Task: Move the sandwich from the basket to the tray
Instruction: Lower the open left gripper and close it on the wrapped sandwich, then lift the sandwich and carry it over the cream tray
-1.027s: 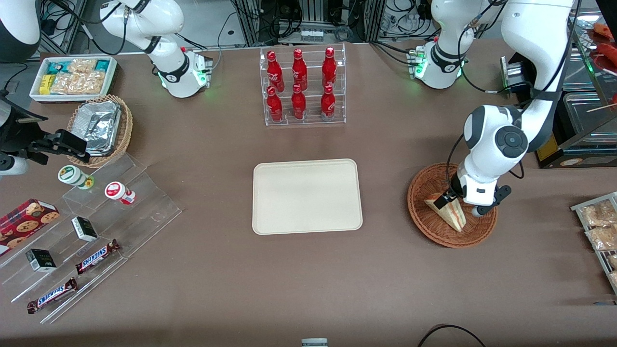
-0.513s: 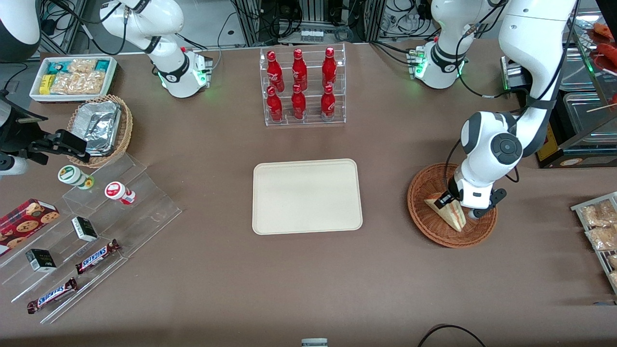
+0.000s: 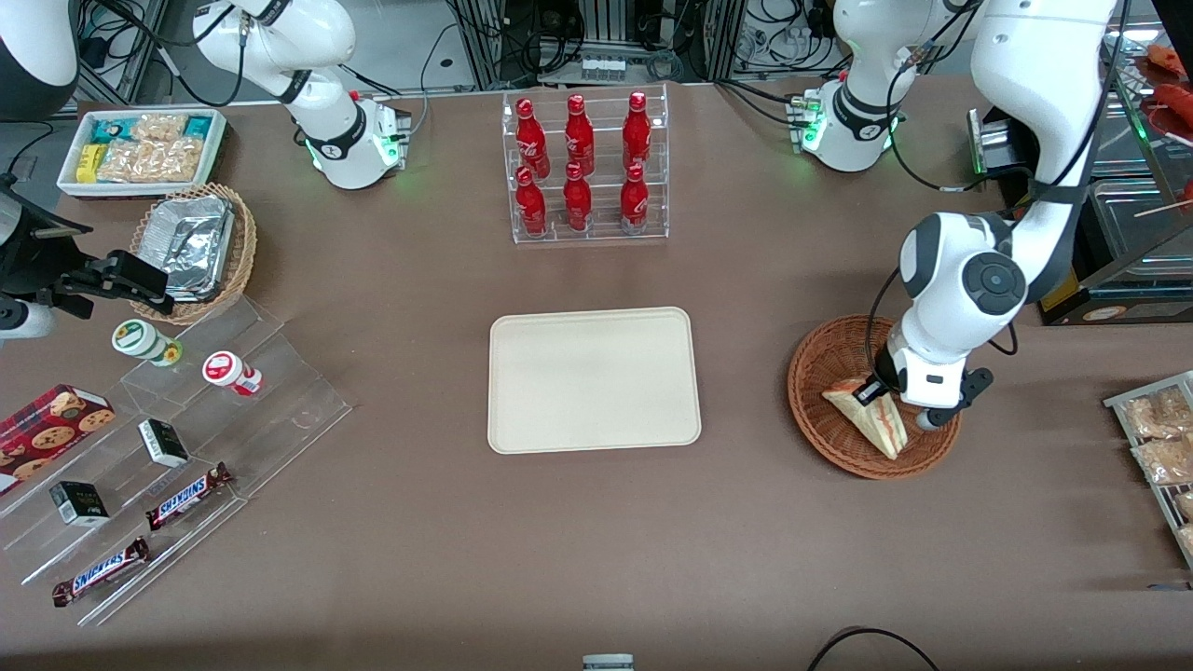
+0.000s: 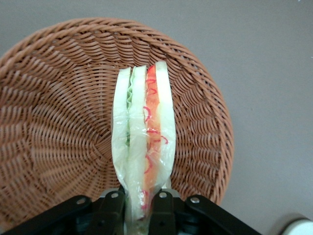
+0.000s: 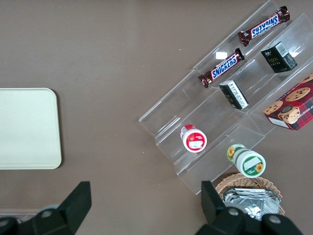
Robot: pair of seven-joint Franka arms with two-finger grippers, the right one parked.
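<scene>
The sandwich (image 3: pixel 869 417), a pale bread wedge with red and green filling, is in the round reddish-brown basket (image 3: pixel 813 365) toward the working arm's end of the table. My left gripper (image 3: pixel 882 392) reaches down into the basket and is shut on the sandwich. In the left wrist view the black fingers (image 4: pixel 113 201) pinch the wrapped sandwich (image 4: pixel 145 139) from both flat sides, the gripper (image 4: pixel 139 199) holding its narrow end over the woven basket (image 4: pixel 58 122). The cream tray (image 3: pixel 594 379) lies flat at the table's middle with nothing on it, also seen as tray (image 5: pixel 27 128).
A clear rack of red bottles (image 3: pixel 582 168) stands farther from the camera than the tray. Toward the parked arm's end are a stepped acrylic shelf (image 3: pixel 186 438) with snacks, a tan basket of foil containers (image 3: pixel 196 247) and a white snack box (image 3: pixel 142 149). A wire rack of packets (image 3: pixel 1160 438) sits beside the basket.
The wrist and the held sandwich have shifted slightly nearer the camera, staying over the basket. The gripper stays shut on the sandwich.
</scene>
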